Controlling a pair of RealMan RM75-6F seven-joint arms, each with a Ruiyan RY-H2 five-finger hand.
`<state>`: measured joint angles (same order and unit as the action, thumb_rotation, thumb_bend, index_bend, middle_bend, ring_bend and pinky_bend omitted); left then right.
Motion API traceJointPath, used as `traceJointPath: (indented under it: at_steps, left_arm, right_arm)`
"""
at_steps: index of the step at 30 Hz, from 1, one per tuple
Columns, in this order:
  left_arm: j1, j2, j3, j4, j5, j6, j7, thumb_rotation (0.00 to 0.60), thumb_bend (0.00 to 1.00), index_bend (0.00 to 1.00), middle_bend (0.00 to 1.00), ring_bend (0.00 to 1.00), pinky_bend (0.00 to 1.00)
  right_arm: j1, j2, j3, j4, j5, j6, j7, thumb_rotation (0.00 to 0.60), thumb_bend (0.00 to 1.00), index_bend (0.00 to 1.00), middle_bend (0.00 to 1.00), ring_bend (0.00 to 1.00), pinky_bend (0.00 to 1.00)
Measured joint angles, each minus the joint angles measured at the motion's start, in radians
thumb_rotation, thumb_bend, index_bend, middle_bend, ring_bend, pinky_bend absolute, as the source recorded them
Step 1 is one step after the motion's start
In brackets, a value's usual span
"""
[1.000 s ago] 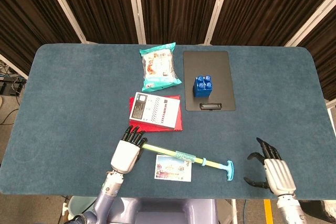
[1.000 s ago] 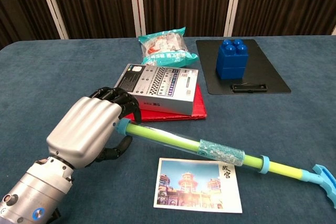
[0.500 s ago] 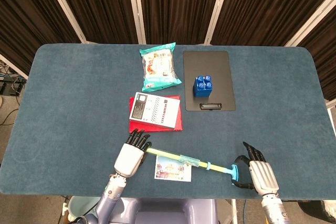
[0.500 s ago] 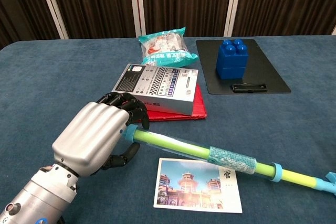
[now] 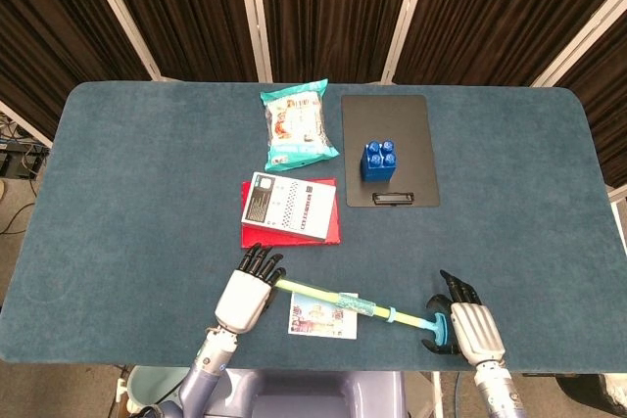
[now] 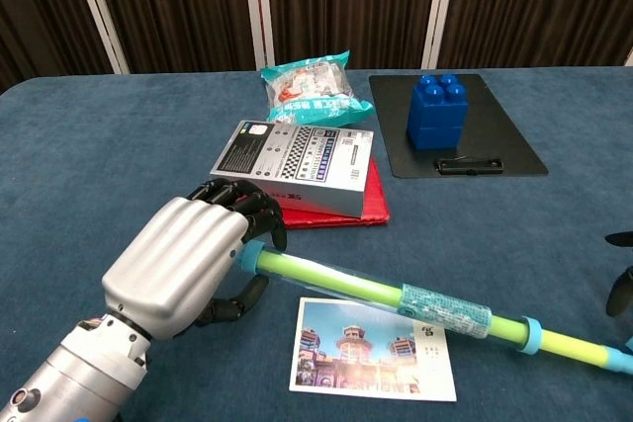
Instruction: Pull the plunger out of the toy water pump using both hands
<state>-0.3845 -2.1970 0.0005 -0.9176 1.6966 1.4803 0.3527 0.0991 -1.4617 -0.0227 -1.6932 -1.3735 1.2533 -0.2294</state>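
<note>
Gripping pump (image 5: 338, 299), both hands low.

Glossy plastic pump (image 6: 396, 295); matt blue cloth table (image 5: 147, 173); glossy foil snack bag (image 5: 298, 124).

Pump (image 5: 338, 298): lies across the near edge of the table (image 5: 127, 173), left to right, resting on the postcard's (image 5: 318, 317) far edge.
My left hand (image 5: 244, 293): at the pump's left end, fingers wrapped around it.
My right hand (image 5: 468, 325): at the pump's right end, against the plunger handle (image 5: 440, 328).
Boxed item (image 5: 287, 204): on a flat folder (image 5: 333, 228), just beyond my left hand.
Snack bag (image 5: 299, 124): far of the box.
Clipboard (image 5: 416, 134): right of the bag; toy block (image 5: 379, 160) sits on it.
</note>
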Motion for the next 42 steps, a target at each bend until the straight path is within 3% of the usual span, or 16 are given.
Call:
traceJointPath:
  at_steps: [14,26,42]
  left_arm:
    - [-0.006,-0.005,-0.011,-0.002,-0.013,-0.013,-0.008,0.6,0.55,0.73,0.26,0.15,0.16]
    - [-0.01,-0.009,-0.017,-0.003,-0.02,-0.019,-0.019,0.6,0.55,0.73,0.26,0.15,0.16]
    - [-0.019,-0.005,-0.038,-0.022,-0.042,-0.035,-0.056,0.6,0.55,0.73,0.26,0.15,0.16]
  right_arm:
    - [0.023,-0.04,0.004,0.068,0.031,-0.055,0.033,0.6,0.2,0.44,0.07,0.0,0.08]
    - [0.038,-0.044,0.003,0.08,0.034,-0.08,0.065,0.6,0.38,0.52,0.1,0.0,0.08]
    - [0.049,-0.035,-0.011,0.09,0.039,-0.124,0.144,0.6,0.4,0.52,0.1,0.0,0.08]
